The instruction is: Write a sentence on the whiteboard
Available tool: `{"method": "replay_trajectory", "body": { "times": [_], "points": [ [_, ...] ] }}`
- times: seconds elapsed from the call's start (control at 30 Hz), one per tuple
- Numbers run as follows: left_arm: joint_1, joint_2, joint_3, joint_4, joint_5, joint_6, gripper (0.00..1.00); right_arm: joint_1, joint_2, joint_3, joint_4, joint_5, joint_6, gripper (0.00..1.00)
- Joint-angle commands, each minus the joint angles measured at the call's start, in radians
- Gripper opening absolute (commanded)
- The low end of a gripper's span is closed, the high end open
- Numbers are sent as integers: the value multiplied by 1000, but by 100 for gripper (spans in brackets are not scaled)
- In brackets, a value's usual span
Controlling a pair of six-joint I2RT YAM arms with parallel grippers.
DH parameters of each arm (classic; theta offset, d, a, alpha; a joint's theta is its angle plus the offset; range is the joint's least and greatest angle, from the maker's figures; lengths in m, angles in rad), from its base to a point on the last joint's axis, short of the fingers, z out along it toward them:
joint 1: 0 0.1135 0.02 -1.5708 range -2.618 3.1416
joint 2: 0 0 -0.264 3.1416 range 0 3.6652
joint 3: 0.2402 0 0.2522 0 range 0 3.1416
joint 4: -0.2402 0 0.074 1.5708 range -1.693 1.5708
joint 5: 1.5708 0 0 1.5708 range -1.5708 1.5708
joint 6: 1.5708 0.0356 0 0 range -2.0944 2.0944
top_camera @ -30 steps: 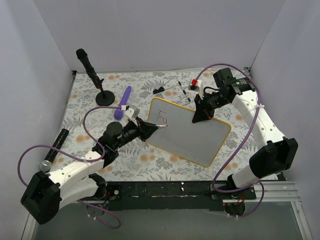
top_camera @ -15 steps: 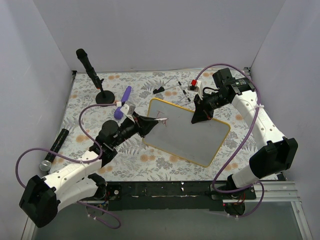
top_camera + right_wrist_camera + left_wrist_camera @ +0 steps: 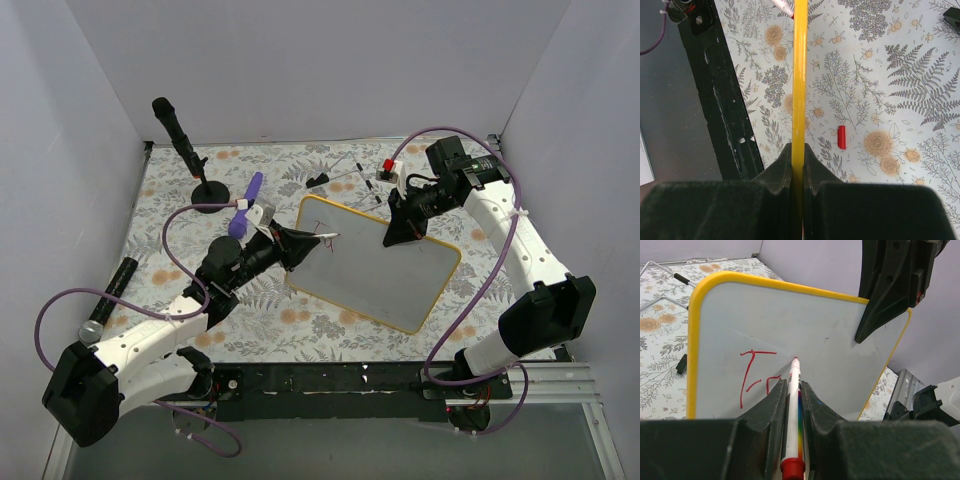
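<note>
One letter of the sentence (image 3: 754, 376) lies left of the marker (image 3: 795, 371) tip. The left gripper (image 3: 794, 387), pinching the marker, has shifted upward along the whiteboard (image 3: 830, 325), whose rim (image 3: 800, 75) the right gripper (image 3: 798, 152) clamps. Writing barely begun.

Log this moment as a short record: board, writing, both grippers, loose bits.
whiteboard: yellow-rimmed, on the floral tablecloth
writing: red F plus a started second letter
left gripper: shut on marker, tip at the board
right gripper: shut on the whiteboard's rim
loose: red cap on the tablecloth
</note>
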Motion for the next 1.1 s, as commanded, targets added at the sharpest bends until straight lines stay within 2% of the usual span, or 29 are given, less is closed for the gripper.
{"method": "replay_trajectory", "body": {
  "times": [0.0,0.43,1.07],
  "points": [
    [2,-7,-10,-19,-27,21,0,5,-29,12,39,-103,-21,1],
    [2,-65,-18,-64,-10,25,0,5,-29,13,38,-101,-21,1],
    [3,-44,-27,-72,-15,31,0,6,-27,13,38,-101,-21,1]
  ]
}}
